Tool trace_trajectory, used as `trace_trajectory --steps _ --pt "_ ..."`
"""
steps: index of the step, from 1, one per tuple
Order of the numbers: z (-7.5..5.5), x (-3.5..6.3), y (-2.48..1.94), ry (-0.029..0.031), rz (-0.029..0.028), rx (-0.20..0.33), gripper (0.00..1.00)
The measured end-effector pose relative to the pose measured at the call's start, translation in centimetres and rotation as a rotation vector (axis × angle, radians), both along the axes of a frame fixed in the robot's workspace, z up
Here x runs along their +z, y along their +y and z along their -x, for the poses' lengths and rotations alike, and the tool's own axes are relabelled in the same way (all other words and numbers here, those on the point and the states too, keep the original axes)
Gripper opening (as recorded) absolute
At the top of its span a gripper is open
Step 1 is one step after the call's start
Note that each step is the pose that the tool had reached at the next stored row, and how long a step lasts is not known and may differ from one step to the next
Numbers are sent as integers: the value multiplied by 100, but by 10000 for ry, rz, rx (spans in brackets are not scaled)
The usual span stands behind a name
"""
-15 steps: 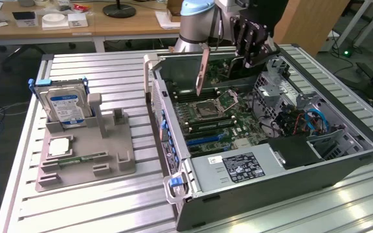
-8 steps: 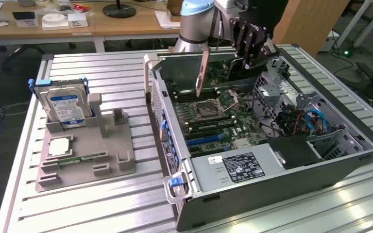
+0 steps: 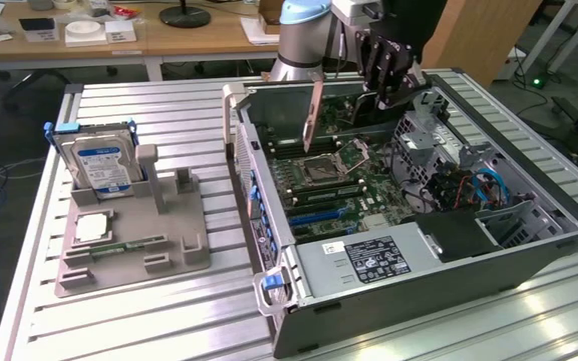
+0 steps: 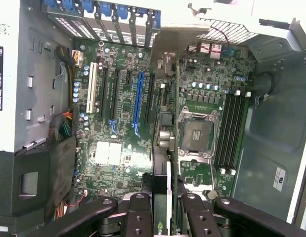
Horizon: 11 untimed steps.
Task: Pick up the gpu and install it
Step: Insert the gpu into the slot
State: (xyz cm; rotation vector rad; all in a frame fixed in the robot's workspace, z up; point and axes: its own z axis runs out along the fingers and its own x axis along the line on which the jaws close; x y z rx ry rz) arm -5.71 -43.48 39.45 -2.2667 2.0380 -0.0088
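Exterior view, from its left: well apart from the computer case (image 3: 530, 248), one grey holder (image 3: 168, 259) sits on the slatted metal surface (image 3: 148, 316). The holder carries three parts: one silver hard drive (image 3: 103, 165) with a blue label, standing upright, one square processor chip (image 3: 93, 226) lying flat, and one narrow green memory stick (image 3: 129, 246) lying flat.

The case lies on its side with its panel off, so its one motherboard (image 3: 319, 195) faces up. Inside the case, near its middle, is one processor socket (image 3: 324, 171). At the case's near end is one power supply (image 3: 369, 259) with a black label. Toward the case's side on the exterior view's right hangs one bundle of blue and red cables (image 3: 485, 188).

Over the far end of the case, one robot arm (image 3: 304, 30) reaches down with its one end effector (image 3: 387, 86). The end effector is clamped on the gpu (image 3: 314, 116), which stands on edge inside the case opening with its metal end bracket toward the case's rear wall.

In the wrist view two black fingers (image 4: 138, 215) pinch the card's thin edge. The card runs between one blue slot (image 4: 138, 98) and the socket. One white slot (image 4: 92, 86) and four dark memory slots (image 4: 232, 128) also show inside the case. I cannot tell whether the card touches the board.
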Motion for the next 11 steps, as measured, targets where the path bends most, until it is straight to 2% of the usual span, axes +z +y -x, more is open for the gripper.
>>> trace_trajectory --steps 11 --pt "0 -49 -1 0 0 0 27"
